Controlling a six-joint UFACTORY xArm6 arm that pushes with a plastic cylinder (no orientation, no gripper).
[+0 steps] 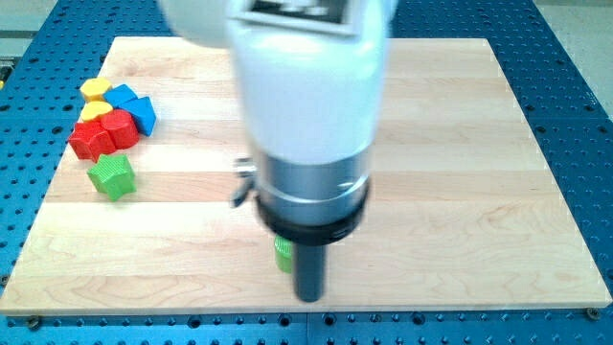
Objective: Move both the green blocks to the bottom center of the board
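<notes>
My tip (309, 295), a bare rod with no pincer to open or close, is moving at the board's (460, 144) six o'clock edge. A green block (283, 253), shape hidden, is touching it at ten o'clock. The green star block (112, 176) is sitting at nine o'clock, under the red (103, 133), blue (131, 107) and yellow (94, 91) blocks.
</notes>
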